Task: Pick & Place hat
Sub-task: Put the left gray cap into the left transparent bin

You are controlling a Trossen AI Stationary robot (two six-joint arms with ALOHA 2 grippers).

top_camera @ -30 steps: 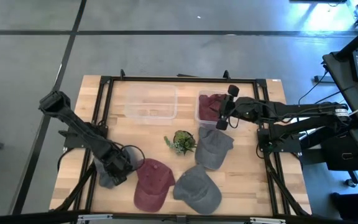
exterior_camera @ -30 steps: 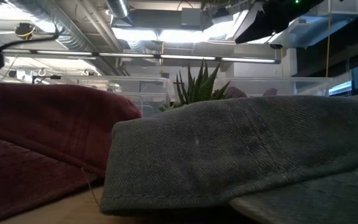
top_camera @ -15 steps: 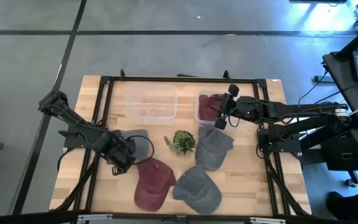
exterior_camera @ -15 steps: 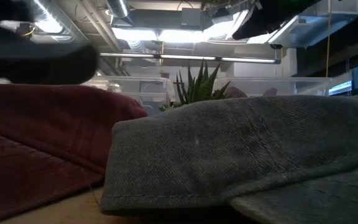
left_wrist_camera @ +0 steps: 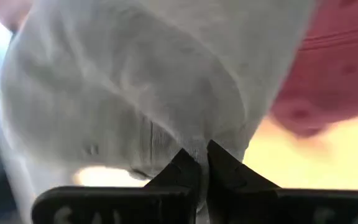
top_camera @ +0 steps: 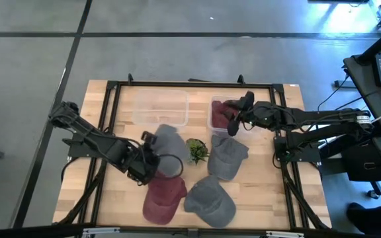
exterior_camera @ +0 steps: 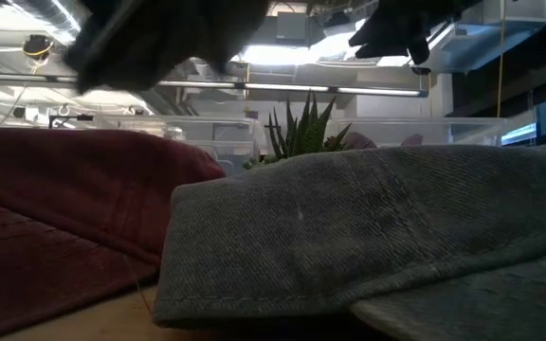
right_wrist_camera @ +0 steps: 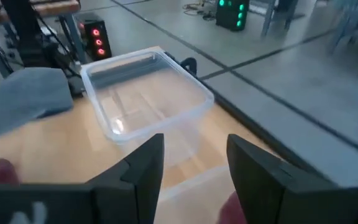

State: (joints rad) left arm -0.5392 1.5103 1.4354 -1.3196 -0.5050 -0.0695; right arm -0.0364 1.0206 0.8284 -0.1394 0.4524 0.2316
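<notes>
**Grey hat aloft in left end effector, bins ahead**

High view. Left end effector (top_camera: 149,160) clamped on grey hat (top_camera: 167,149), hat lifted over mid-table, just beside plant (top_camera: 194,151). Hat's long axis running from the end effector toward the far edge, crown end leading, pointing at clear bin (top_camera: 161,109). That bin lies directly beyond the hat, near but not yet under it; left arm plainly the nearer one. Right end effector (top_camera: 238,118) hanging above second bin (top_camera: 211,120), which holds a red hat (top_camera: 227,109). On table (top_camera: 263,192): maroon hat (top_camera: 162,196), two more grey hats near the front and right of the plant.

Low view. Dark blurred mass across the top, likely the carried hat with the left arm; cannot tell more. Foreground filled by a grey hat and the maroon one resting on the table, plant behind.

Left wrist view. Fingers (left_wrist_camera: 182,168) pinched tight on a fold of grey fabric, almost no gap showing; hat draped forward from the grip, maroon hat off beyond.

Right wrist view. Fingers (right_wrist_camera: 143,163) spread apart, nothing between them; clear bin ahead, seemingly nothing in it.

Judgement: carry stage; next move probably forward along the hat's own axis to the clear bin.
</notes>
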